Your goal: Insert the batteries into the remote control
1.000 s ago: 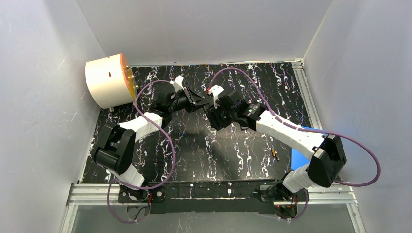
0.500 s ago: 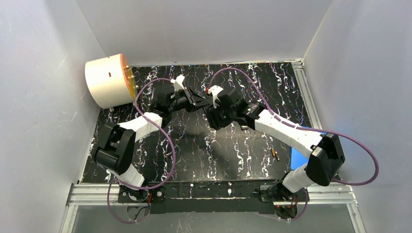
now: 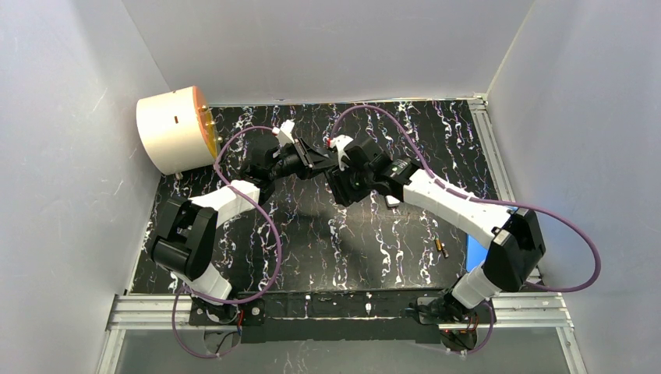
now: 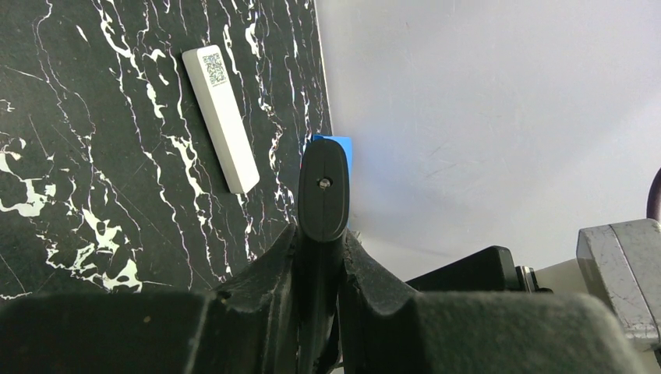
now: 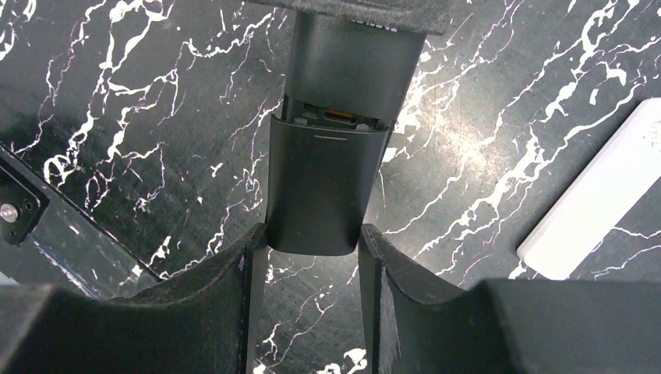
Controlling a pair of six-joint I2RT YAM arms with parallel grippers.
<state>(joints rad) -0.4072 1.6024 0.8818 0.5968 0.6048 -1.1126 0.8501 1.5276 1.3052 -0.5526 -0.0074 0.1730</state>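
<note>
Right wrist view tells most of it. The right tool point(image 5: 312, 234) is closed on the battery cover point(image 5: 323, 187) of the black remote control point(image 5: 351, 70), with one finger against each side of the cover near its end. The cover sits part-way along its track. Just ahead of the tool, in the gap between cover and body, something gold glints; I can't tell whether it is a contact or the end of a cell.

The left tool point(image 4: 321, 238) is clamped tight on the remote's other end, holding it edge-on and clear of the surface point(image 3: 312, 241). The remote bridges the two tools in mid-air.

To my eye the job is nowhere near finished. The compartment is neither properly open nor shut, and whether any cell is inside is hidden. Two batteries lie on the surface well behind the right tool, back toward that arm's base, just beside a blue object point(image 3: 473, 251). I can't make out any other batteries. A white remote point(image 5: 600, 202) lies flat on the surface below and off to one side of the right tool, and nothing touches it.

What's left, I'd reckon, is getting the cover clear, seating the cells and sliding the cover shut.
</note>
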